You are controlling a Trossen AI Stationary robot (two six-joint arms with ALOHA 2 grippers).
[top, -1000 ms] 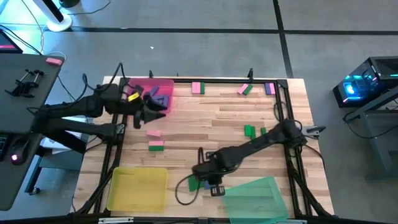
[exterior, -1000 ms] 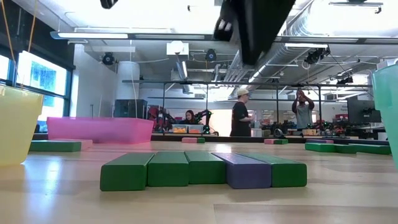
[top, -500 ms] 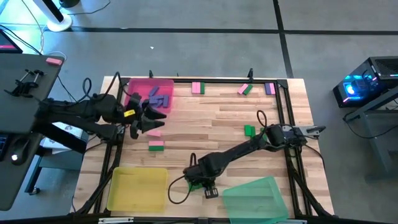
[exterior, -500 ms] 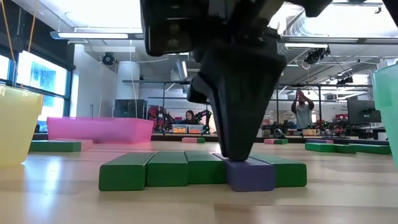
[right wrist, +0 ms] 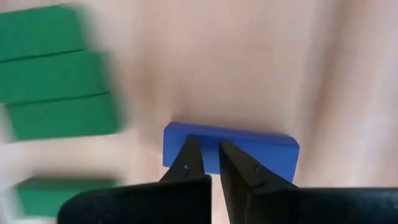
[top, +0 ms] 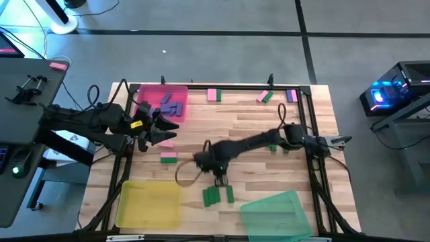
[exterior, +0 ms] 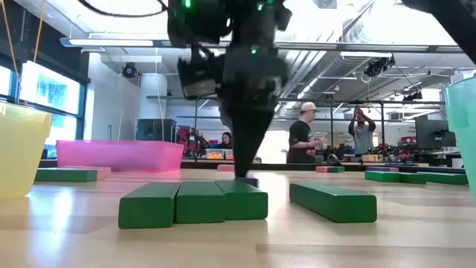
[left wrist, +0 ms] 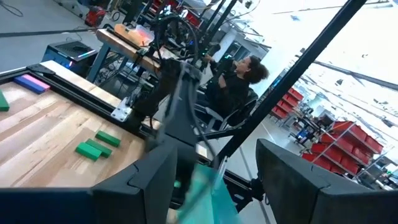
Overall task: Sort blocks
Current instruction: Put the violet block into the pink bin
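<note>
My right gripper (top: 219,178) points straight down at mid-table, shut, with its tips on a purple-blue block (right wrist: 230,149) that lies flat just beyond a row of green blocks (exterior: 193,202). A lone green block (exterior: 332,202) lies beside that row with a gap between them. At the left, near the pink tray (top: 161,101), my left gripper (top: 158,131) hovers level and open, with nothing between its fingers (left wrist: 155,180). Just under and nearer than it lie a pink block and a green one (top: 168,158). My right gripper presses its shut fingertips (right wrist: 189,155) down on the block's top face (right wrist: 261,149), near the middle of one long edge. It comes from above, pointing down. The block lies flat on the table (exterior: 249,181).
The pink tray holds several purple blocks (top: 171,106). A yellow tray (top: 149,204) and a green tray (top: 275,214) stand at the near edge. Loose blocks lie along the far edge (top: 213,95) (top: 264,97) (top: 291,96), and green ones at the right (top: 272,144). People stand in the room beyond.
My right gripper has come down onto the purple-blue block in the green row and gone toward the far edge and a little left, dragging the block out of the row; a gap is left there. My left gripper has swung a little from the pink tray toward the near edge.
</note>
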